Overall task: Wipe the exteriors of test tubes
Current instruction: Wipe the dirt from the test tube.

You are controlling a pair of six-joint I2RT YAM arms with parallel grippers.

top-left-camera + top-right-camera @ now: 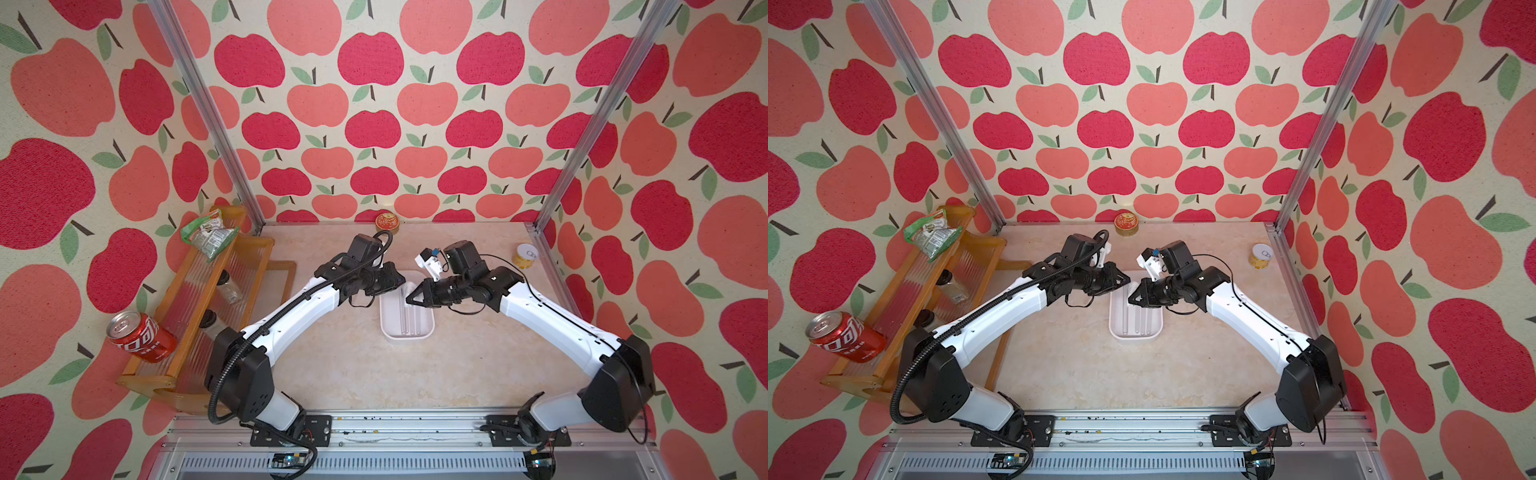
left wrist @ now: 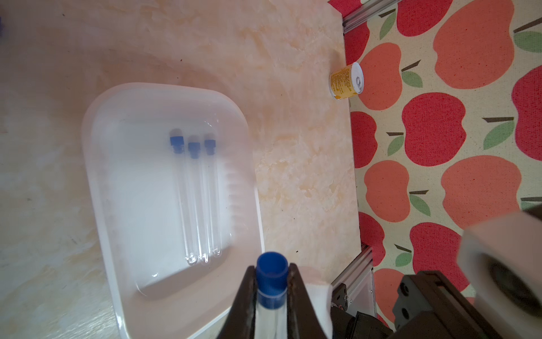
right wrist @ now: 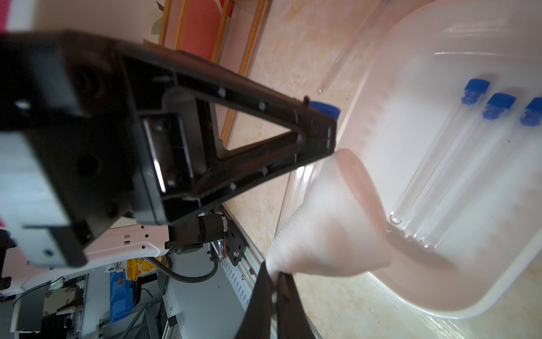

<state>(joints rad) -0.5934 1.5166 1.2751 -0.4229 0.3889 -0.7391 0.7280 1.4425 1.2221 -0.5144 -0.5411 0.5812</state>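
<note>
My left gripper [image 2: 272,267] is shut on a clear test tube [image 2: 268,314] just below its blue cap [image 2: 271,271], and holds it over the far end of the white tray [image 2: 96,176]. Three more capped test tubes [image 2: 196,199] lie side by side in the tray [image 3: 440,305]. Another clear tube [image 3: 349,50] lies on the table beside the tray. My right gripper [image 3: 274,271] is shut on a white cloth [image 3: 325,223] that fans out toward the left gripper [image 3: 316,129]. In both top views the two grippers [image 1: 401,279] [image 1: 409,300] meet over the tray's far end [image 1: 1136,332].
A yellow can [image 1: 524,255] stands near the right frame post, and a red tin [image 1: 387,221] at the back wall. At the left, a wooden rack [image 1: 183,316] carries a snack bag [image 1: 208,232], a red soda can [image 1: 141,336] and dark-lidded jars [image 1: 228,284].
</note>
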